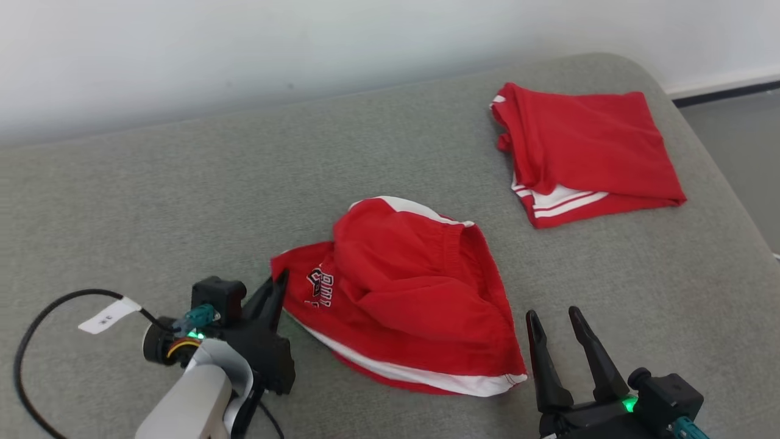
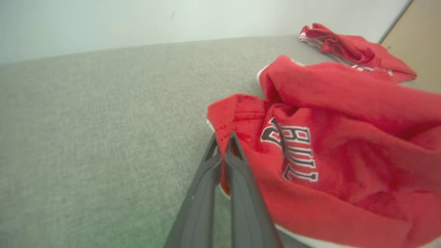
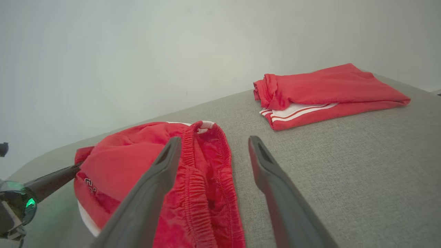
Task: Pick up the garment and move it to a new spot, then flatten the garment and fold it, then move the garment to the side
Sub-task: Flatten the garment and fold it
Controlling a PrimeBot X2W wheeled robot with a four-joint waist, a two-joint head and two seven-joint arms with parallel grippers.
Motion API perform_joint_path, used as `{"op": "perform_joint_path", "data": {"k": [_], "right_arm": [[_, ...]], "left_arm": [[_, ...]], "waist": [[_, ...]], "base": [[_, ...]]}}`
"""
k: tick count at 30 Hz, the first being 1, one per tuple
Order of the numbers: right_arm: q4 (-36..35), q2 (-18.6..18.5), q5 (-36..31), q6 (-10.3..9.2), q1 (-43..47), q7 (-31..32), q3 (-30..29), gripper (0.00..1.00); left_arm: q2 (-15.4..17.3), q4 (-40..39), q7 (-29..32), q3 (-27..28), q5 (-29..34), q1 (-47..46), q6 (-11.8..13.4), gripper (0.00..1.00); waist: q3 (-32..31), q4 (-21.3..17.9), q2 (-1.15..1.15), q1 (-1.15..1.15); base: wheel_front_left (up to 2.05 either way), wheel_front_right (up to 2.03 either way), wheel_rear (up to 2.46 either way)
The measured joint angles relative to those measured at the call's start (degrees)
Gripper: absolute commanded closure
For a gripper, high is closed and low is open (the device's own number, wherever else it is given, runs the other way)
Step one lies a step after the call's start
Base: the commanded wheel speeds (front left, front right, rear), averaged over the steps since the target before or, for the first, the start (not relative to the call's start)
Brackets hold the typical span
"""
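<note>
A: Quick count pls?
B: 2 red cloth items, 2 grippers, 1 black cable (image 1: 36, 329) w/ 1 white tag (image 1: 108, 315) on it. All over 1 grey cushion (image 1: 183, 201), pale wall (image 1: 244, 42) behind.

A: Which one's ours?
B: The garment (image 1: 402, 292), approx mid-cushion, toward the near side, btw the 2 grippers. Red shorts, crumpled into a rumpled mound, not flat. White stripe (image 1: 426, 375) along the near hem, black-and-white lettering (image 2: 298, 155) at the left end, and a gathered elastic waistband (image 3: 203, 172) toward the right side.

A: Left gripper?
B: Left gripper (image 1: 281, 279) is clenched, fingers pressed together, tips right at the garment's left corner by the lettering. Can't tell if cloth is pinched btw them or only touched.

A: Right one?
B: Right gripper (image 1: 554, 314) is released, fingers spread wide, just beside the garment's near right corner. Doesn't look to be touching.

A: Other stuff? Anything blocking?
B: Folded red garment (image 1: 585, 146) w/ white stripes at its edge sits far right on the cushion, well apart from ours, w/ bare grey fabric btw the 2. Grey floor (image 1: 737, 140) lies past the cushion's right edge. In the right wrist view, one of that gripper's own fingers covers part of the waistband.
</note>
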Motion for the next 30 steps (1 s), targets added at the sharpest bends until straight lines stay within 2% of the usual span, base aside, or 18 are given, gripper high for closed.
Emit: {"op": "perform_joint_path", "data": {"k": [3, 7, 17, 24, 25, 26, 27, 30], "right_arm": [[0.08, 0.00, -0.10, 0.00, 0.63, 0.01, -0.22, 0.00], [0.33, 0.03, -0.12, 0.00, 1.71, 0.00, -0.22, 0.00], [1.15, 0.04, -0.59, 0.00, 1.95, 0.01, -0.56, 0.00], [1.54, 0.04, -0.66, 0.00, 1.65, 0.01, -0.25, 0.00], [1.57, 0.04, -0.66, 0.00, 1.64, 0.00, -0.19, 0.00], [1.60, 0.04, -0.66, 0.00, 1.65, 0.00, -0.12, 0.00], [1.63, 0.04, -0.66, 0.00, 1.65, 0.01, -0.12, 0.00], [1.55, 0.04, -0.65, 0.00, 1.65, 0.00, -0.29, 0.00]], "left_arm": [[0.45, -4.57, -0.11, 2.22, 1.60, 0.49, 0.24, 1.00], [0.80, -9.75, -0.15, 4.57, 3.15, 5.86, 1.23, 1.00], [1.41, -21.49, -0.16, 10.59, 1.93, 21.63, 5.57, 1.00], [0.19, -21.59, -0.16, 11.09, 0.96, 27.18, 6.35, 1.00], [0.14, -21.58, -0.16, 11.24, 1.35, 27.21, 6.53, 0.84], [0.12, -21.65, -0.16, 11.50, 1.81, 27.21, 6.57, 0.15], [0.11, -22.06, -0.16, 11.85, 2.27, 27.25, 6.71, 0.00], [0.33, -24.21, -0.16, 12.85, 3.76, 27.15, 7.01, 0.00]], "waist": [[-0.61, 1.76, 0.00, -0.01], [-1.44, 4.69, 0.00, -0.01], [-3.43, 13.34, -0.01, -0.01], [-4.27, 16.23, 0.00, -0.01], [-4.41, 16.29, -0.01, -0.01], [-4.53, 16.29, -0.01, -0.01], [-4.56, 16.25, -0.01, -0.01], [-4.50, 16.11, 0.00, -0.01]], "base": [[0.00, 0.00, 0.00], [0.00, 0.00, 0.00], [0.00, 0.00, 0.00], [0.00, 0.00, 0.00], [0.00, 0.00, 0.00], [0.00, 0.00, 0.00], [0.00, 0.00, 0.00], [0.00, 0.00, 0.00]]}}
